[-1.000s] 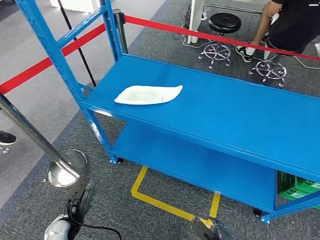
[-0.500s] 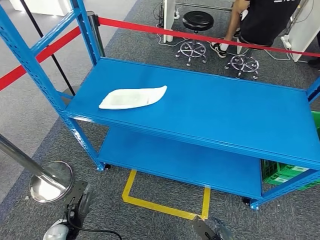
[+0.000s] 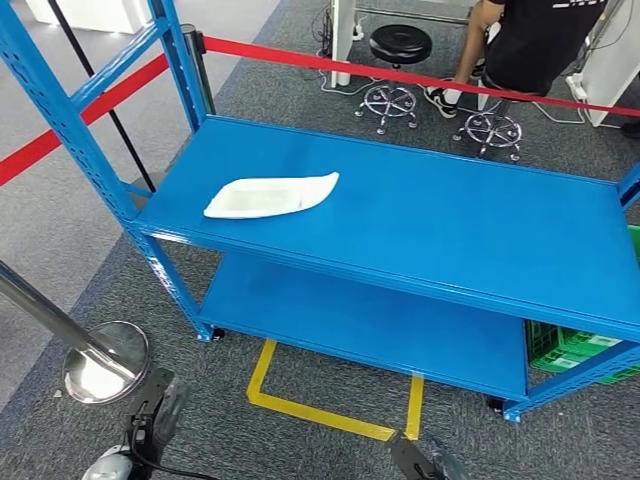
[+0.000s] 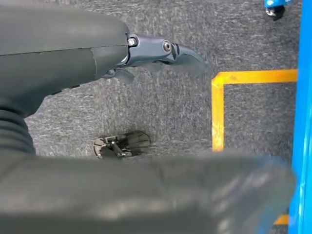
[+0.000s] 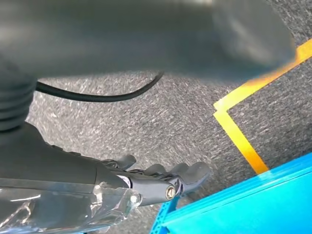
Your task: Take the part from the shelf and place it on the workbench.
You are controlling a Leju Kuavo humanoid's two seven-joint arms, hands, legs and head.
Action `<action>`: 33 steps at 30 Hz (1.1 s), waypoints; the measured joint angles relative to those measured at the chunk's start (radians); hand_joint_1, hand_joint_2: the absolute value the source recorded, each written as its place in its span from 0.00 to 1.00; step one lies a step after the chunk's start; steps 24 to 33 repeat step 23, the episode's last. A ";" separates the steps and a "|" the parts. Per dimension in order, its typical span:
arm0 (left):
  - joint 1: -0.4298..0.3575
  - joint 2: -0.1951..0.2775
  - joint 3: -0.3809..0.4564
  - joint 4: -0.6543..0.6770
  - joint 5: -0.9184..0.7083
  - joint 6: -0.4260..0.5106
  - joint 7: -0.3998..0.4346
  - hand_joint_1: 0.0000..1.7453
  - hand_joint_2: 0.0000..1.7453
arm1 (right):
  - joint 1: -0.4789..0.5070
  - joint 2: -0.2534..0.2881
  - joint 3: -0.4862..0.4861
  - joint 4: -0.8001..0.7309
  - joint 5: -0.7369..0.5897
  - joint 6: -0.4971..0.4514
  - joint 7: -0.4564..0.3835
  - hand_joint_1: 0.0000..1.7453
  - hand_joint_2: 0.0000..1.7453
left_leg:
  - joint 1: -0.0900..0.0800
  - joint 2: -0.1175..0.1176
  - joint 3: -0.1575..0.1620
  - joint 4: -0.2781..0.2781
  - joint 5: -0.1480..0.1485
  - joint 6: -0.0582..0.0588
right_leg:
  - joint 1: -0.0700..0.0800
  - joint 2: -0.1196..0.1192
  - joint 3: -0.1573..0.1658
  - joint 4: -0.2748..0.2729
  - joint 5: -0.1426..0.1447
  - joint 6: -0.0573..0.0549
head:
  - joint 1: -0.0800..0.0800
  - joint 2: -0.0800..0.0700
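Hanging low at the near edge of the head view, left hand [image 3: 155, 412] and right hand [image 3: 423, 462], both over grey carpet; fingers [image 4: 165, 51] stretched out straight and holding nothing in the left wrist view, likewise fingers [image 5: 176, 178] extended and empty in the right wrist view. Lying just ahead on the floor, a yellow tape outline [image 3: 332, 410] before the blue shelf rack [image 3: 453, 230]. Resting flat on the rack's upper board toward its left end, near the front edge, the white part [image 3: 268, 196], well apart from either hand. Judging by that: pickup and carry to a workbench both outstanding. Offering open reach from the front; hemming in the left side, a blue upright [image 3: 68, 120] and a chrome stanchion base [image 3: 106, 362]. Beyond, a red barrier belt [image 3: 392, 72], stools [image 3: 404, 45] and a seated person [image 3: 528, 50].
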 joint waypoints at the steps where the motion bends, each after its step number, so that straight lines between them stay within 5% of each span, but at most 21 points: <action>1: 0.000 -0.002 0.002 -0.001 -0.003 -0.004 0.009 0.00 0.00 | -0.001 0.000 -0.004 0.000 -0.008 0.000 0.003 0.00 0.00 | 0.000 0.000 0.000 0.000 0.000 -0.001 | 0.000 0.000 0.000 0.001 0.000 0.000 | 0.000 0.000; 8: 0.016 -0.062 0.016 -0.078 -0.019 -0.046 0.054 0.00 0.00 | -0.002 -0.002 -0.030 0.000 -0.022 -0.002 0.005 0.00 0.00 | 0.001 0.000 0.000 0.000 0.001 -0.002 | 0.001 0.000 -0.001 0.003 0.000 0.000 | 0.000 0.000; 17: 0.024 -0.073 0.014 -0.104 0.044 -0.005 0.074 0.00 0.00 | -0.002 -0.002 -0.043 0.000 -0.013 -0.009 0.003 0.00 0.00 | 0.001 0.000 0.000 0.000 0.002 -0.002 | 0.001 0.000 -0.002 0.004 0.000 0.000 | 0.000 0.000; 20: 0.030 -0.073 0.010 -0.112 0.059 0.000 0.083 0.00 0.75 | -0.002 -0.002 -0.046 0.000 -0.011 -0.010 0.004 0.00 0.00 | 0.001 0.000 0.000 0.000 0.002 -0.002 | 0.001 0.000 -0.002 0.004 0.000 0.000 | 0.000 0.000; 21: 0.030 -0.073 0.010 -0.114 0.061 0.000 0.085 0.00 1.00 | -0.002 -0.002 -0.046 0.000 -0.011 -0.011 0.004 0.00 0.25 | 0.001 0.000 0.000 0.000 0.002 -0.002 | 0.001 0.000 -0.002 0.004 0.000 0.000 | 0.000 0.000; 23: 0.031 -0.074 0.010 -0.117 0.064 0.000 0.086 0.00 1.00 | -0.003 -0.002 -0.047 0.000 -0.011 -0.011 0.003 0.00 0.67 | 0.001 0.000 0.000 0.000 0.002 -0.002 | 0.001 0.000 -0.002 0.004 0.000 0.000 | 0.000 0.000; 33: 0.031 -0.074 0.010 -0.117 0.064 0.000 0.086 0.00 1.00 | -0.003 -0.002 -0.047 0.000 -0.011 -0.011 0.003 0.00 0.67 | 0.001 0.000 0.000 0.000 0.002 -0.002 | 0.001 0.000 -0.002 0.004 0.000 0.000 | 0.000 0.000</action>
